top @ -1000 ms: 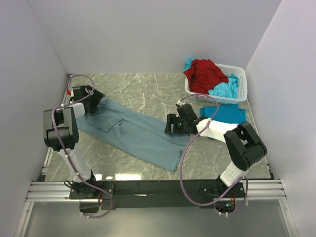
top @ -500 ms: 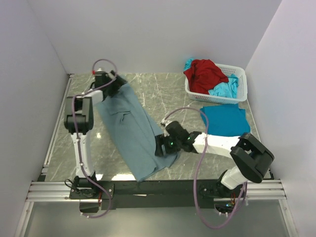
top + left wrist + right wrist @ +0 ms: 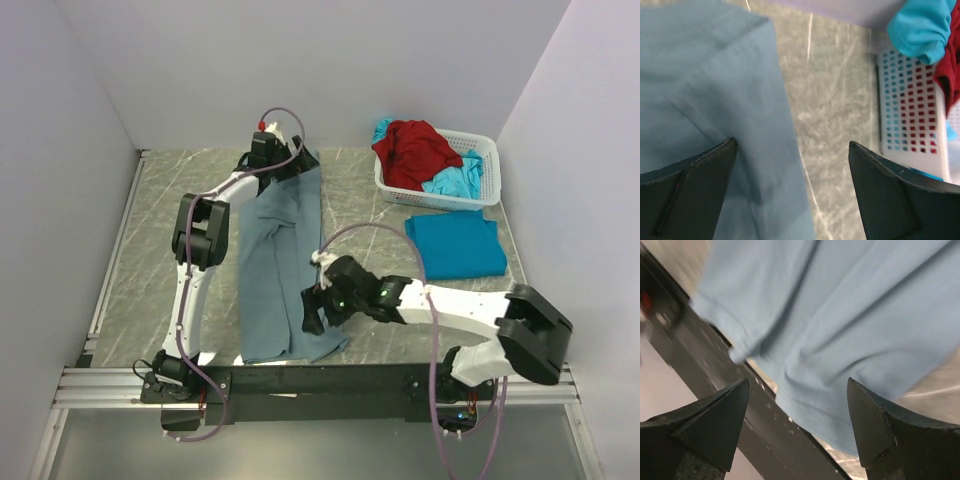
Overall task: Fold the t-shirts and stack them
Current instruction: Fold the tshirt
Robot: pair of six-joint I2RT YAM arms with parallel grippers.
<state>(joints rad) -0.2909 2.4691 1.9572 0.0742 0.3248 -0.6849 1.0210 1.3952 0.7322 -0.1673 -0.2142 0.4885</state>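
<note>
We note the grey-blue shirt point(image 3: 272, 275) lies on the surface point(image 3: 180, 220) with its long axis running far to near. The left gripper point(image 3: 283, 160) sits at its far end and the right gripper point(image 3: 311, 312) at its near hem. Both stand wide apart, pinching nothing. A turquoise shirt point(image 3: 455, 245) lies well apart to the right.

The long shirt point(image 3: 275, 270) runs near-to-far across the surface point(image 3: 365, 200), the flat shirt point(image 3: 455, 245) to its right, and an apparently shirt-filled basket point(image 3: 445, 199) behind that.
</note>
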